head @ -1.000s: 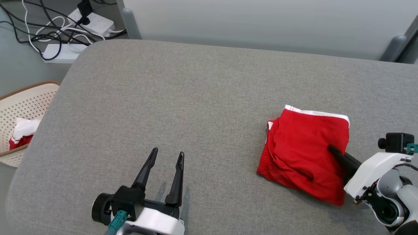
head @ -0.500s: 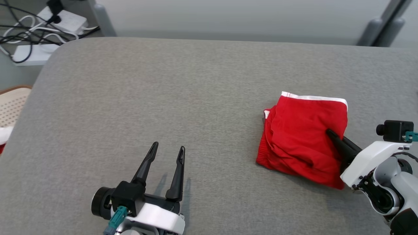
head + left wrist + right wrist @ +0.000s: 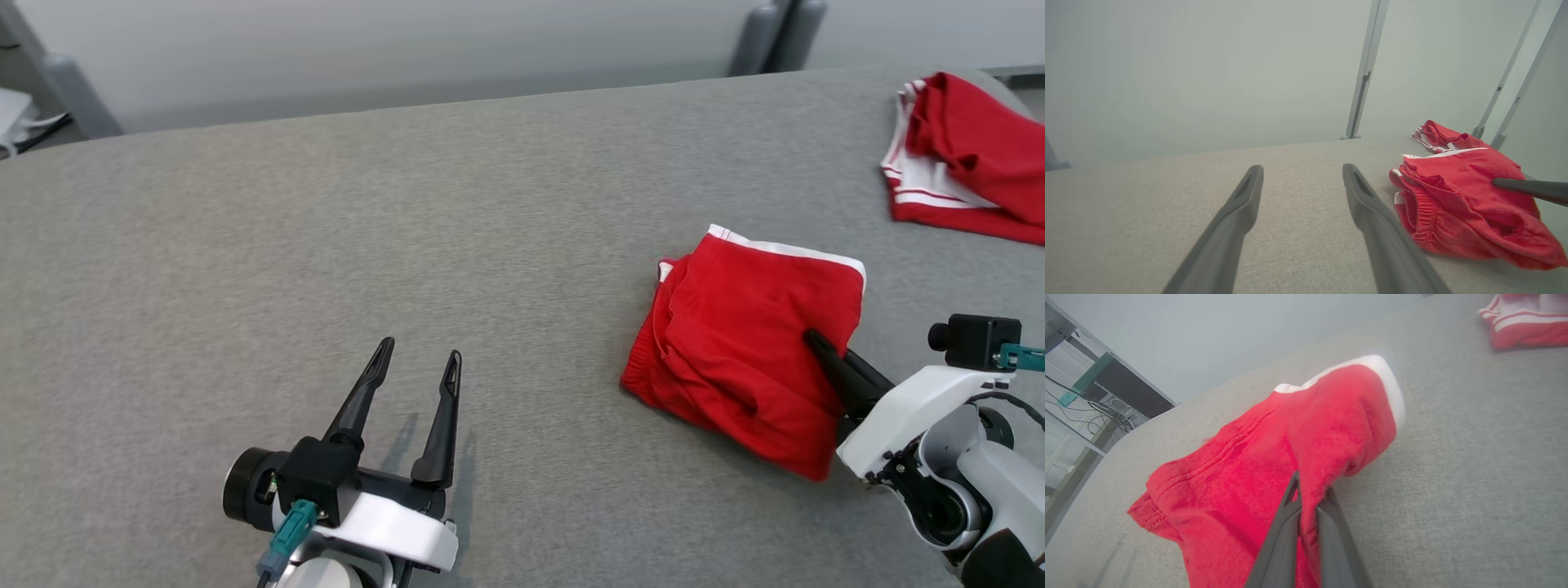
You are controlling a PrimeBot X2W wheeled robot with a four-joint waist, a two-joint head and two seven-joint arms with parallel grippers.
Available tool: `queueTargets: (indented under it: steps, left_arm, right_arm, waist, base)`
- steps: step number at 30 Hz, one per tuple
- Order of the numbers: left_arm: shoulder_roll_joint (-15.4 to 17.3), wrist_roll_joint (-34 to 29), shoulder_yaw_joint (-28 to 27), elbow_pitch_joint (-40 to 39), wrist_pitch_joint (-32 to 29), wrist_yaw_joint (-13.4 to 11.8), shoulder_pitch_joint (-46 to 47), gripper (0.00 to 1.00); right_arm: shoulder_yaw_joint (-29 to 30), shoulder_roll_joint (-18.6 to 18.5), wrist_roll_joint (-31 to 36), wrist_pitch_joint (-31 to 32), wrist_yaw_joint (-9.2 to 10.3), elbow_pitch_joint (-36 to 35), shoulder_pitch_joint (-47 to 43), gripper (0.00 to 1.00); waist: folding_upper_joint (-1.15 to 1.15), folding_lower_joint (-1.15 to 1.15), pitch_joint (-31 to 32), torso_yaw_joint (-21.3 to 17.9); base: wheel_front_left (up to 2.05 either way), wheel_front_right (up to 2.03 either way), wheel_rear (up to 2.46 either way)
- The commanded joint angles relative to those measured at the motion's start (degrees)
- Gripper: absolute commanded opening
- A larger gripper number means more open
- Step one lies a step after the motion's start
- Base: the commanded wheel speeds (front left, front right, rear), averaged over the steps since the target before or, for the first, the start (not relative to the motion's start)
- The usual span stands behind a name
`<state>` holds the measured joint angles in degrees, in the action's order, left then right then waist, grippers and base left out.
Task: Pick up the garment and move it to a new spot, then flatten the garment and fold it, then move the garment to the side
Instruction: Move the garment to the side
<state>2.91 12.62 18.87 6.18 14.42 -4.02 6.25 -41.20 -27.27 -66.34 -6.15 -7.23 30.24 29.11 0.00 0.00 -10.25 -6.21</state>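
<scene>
- Clamps the right gripper [image 3: 812,337] on the red garment [image 3: 735,351]: both dark fingers pressed together, with a fold of red cloth caught between them, plainest in the right wrist view.
- Takes that hold at the garment's near-right part, reaching in from the near right corner of the scene, white forearm behind the fingers.
- Places the garment on the right half of the grey padded table [image 3: 326,245], about midway between the near and far edges, folded into a rough, rumpled square.
- Shows a white band [image 3: 788,247] along the garment's far edge and a gathered elastic hem on its left edge, with layers of cloth stacked there.
- Has most of the garment lying on the table; cannot tell whether the pinched part is raised off the surface.
- Holds the left gripper [image 3: 420,351] wide open and empty, fingers spread and pointing toward the far side, over the near part of the table left of centre.
- Sets that gripper well apart from the garment, which lies to its right; casts a faint shadow on the grey fabric just beside the fingers.
- Has a second garment [image 3: 963,155], red with white stripes, crumpled at the far right corner of the table, apart from the held one.
- Ends the table at a pale grey wall [image 3: 408,65] on the far side, with grey posts [image 3: 771,37] standing against it.
</scene>
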Motion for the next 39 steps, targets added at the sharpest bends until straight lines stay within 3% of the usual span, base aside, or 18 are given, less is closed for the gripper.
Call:
queueTargets:
  steps: [1,11,18,28,39]
  left_arm:
    - [0.3,-0.5,-1.9,-1.1,0.6,0.3,2.0,1.0]
    - [1.0,-0.9,-1.5,-0.9,0.6,0.3,2.0,1.0]
    - [1.6,-1.3,-0.7,-1.6,-0.3,0.4,2.5,1.0]
    - [2.1,-2.4,1.4,-4.0,-2.3,0.7,3.8,1.0]
    - [2.7,-4.4,3.6,-11.7,-5.6,0.6,6.7,1.0]
  right_arm:
    - [-0.6,-0.7,-0.7,-1.2,-0.25,-0.8,0.8,0.0]
    - [-3.6,-0.4,-2.5,-2.7,-0.25,-0.2,1.8,0.0]
    - [-4.8,-1.0,-3.9,-3.9,-0.25,-0.1,4.0,0.0]
    - [-2.8,-2.5,-8.3,-5.5,-0.25,-0.8,12.6,0.0]
    - [-0.2,-7.6,-9.9,-6.7,-0.25,1.9,29.0,0.0]
  waist:
    - [0.0,0.0,0.3,-2.8]
    - [0.0,0.0,0.4,-9.4]
    - [0.0,0.0,-1.0,-11.2]
    - [0.0,0.0,-5.7,-8.8]
    - [0.0,0.0,-14.2,-4.2]
  base:
    - [0.0,0.0,0.0]
    - [0.0,0.0,0.0]
    - [0.0,0.0,0.0]
    - [0.0,0.0,0.0]
    - [0.0,0.0,0.0]
